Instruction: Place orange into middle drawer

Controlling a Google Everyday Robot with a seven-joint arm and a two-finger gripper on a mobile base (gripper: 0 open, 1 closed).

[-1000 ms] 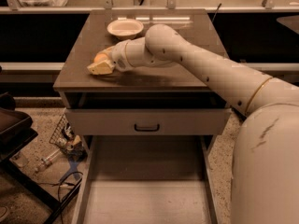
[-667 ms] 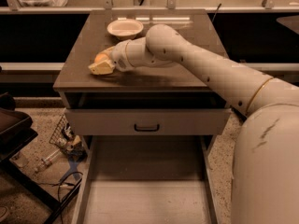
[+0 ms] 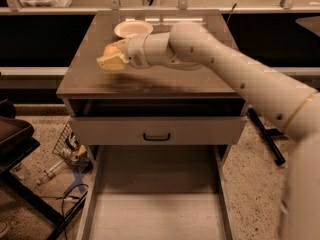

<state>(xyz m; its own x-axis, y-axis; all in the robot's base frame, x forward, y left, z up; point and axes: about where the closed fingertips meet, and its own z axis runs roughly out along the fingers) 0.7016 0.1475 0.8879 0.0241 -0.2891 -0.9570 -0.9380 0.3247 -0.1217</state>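
The orange (image 3: 110,49) is a small round fruit held between the pale fingers (image 3: 109,62) of my gripper (image 3: 111,58), over the left part of the brown cabinet top (image 3: 165,81), a little above it. The gripper looks shut on the orange, and its shadow falls on the top below. My arm reaches in from the right. The middle drawer (image 3: 155,216) is pulled far out at the bottom of the view, its pale floor bare, below and in front of the gripper.
A white bowl (image 3: 133,29) stands at the back of the cabinet top, just behind the gripper. The upper drawer, with a grey front and black handle (image 3: 156,136), is slightly open. Clutter and cables (image 3: 70,156) lie on the floor at left; a black bar (image 3: 265,134) lies at right.
The gripper has risen a little off the cabinet top with the orange in it; the orange now shows more clearly above the fingers.
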